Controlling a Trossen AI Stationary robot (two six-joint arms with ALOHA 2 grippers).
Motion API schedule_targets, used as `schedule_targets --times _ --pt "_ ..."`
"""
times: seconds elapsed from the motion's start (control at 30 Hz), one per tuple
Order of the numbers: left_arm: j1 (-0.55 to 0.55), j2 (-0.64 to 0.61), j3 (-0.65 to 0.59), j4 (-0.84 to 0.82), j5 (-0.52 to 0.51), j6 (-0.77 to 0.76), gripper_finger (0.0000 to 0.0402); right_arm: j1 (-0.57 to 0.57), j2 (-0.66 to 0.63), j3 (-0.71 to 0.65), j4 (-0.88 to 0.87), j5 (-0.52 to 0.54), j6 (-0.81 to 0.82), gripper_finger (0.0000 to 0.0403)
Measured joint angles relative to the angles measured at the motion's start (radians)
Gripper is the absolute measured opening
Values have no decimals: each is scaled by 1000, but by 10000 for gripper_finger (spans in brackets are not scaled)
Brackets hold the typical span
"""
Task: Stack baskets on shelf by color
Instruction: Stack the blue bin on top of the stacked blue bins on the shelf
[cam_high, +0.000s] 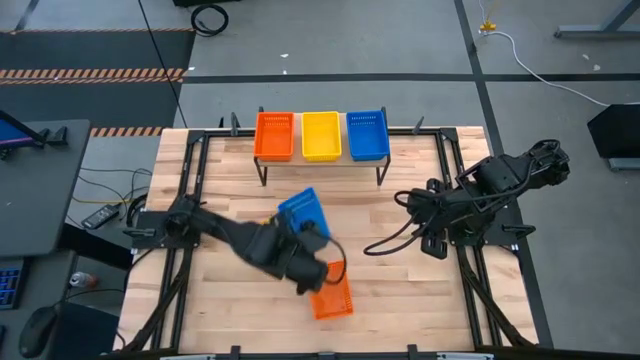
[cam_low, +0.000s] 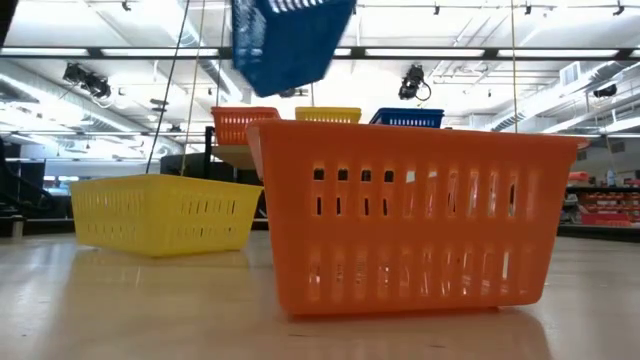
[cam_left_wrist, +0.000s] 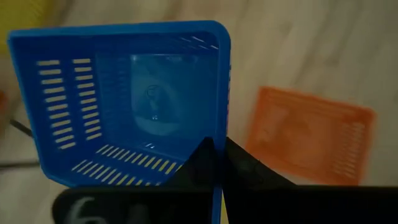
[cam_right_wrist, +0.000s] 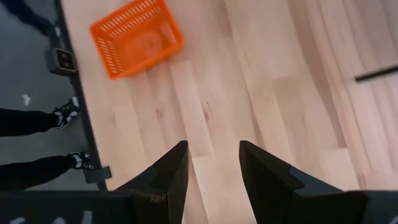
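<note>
My left gripper (cam_high: 308, 233) is shut on a blue basket (cam_high: 303, 211) held above the middle of the table; the low view shows it (cam_low: 288, 40) up in the air, tilted. An orange basket (cam_high: 331, 297) stands on its bottom on the table near the near edge, big in the low view (cam_low: 410, 215). A yellow basket (cam_low: 165, 212) rests on the table too; my left arm hides it from above. The shelf (cam_high: 320, 163) at the far side carries orange (cam_high: 274, 135), yellow (cam_high: 321, 135) and blue (cam_high: 367, 134) baskets side by side. My right gripper (cam_right_wrist: 213, 165) is open over bare table at the right. My left gripper holds the blue basket by one side wall at its rim (cam_left_wrist: 219, 134). One finger (cam_left_wrist: 199, 163) is inside the basket and one outside, pinching the wall. The basket is lifted clear of the table and hangs tilted, its open side facing the wrist camera.
The right arm (cam_high: 470, 195) is folded over the table's right part with a cable loop (cam_high: 380, 245) beside it. Black frame rails run along the table edges. A person's shoes (cam_right_wrist: 65, 115) stand beside the table. Bare wood lies between the shelf and the held basket.
</note>
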Motion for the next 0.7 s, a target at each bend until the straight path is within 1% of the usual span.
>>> schedule_targets --times 0.1,0.2,0.3,0.37,0.43,0.53,0.7 --pt "51 -35 0 18 -46 116 13 0 0 0 -39 0 31 149" --pt "101 -65 1 71 -113 260 13 0 0 0 -59 0 64 149" --pt "157 -82 1 177 -164 464 13 0 0 0 -58 0 94 149" --pt "197 -87 1 271 -170 605 13 0 0 0 -58 0 120 149" --pt "236 -88 1 356 -165 720 14 0 0 0 -58 -1 154 149" --pt "299 -82 1 463 -120 847 15 0 -1 0 -58 -14 225 149" --pt "414 -80 0 536 -20 936 13 18 -22 0 -58 -27 360 149"
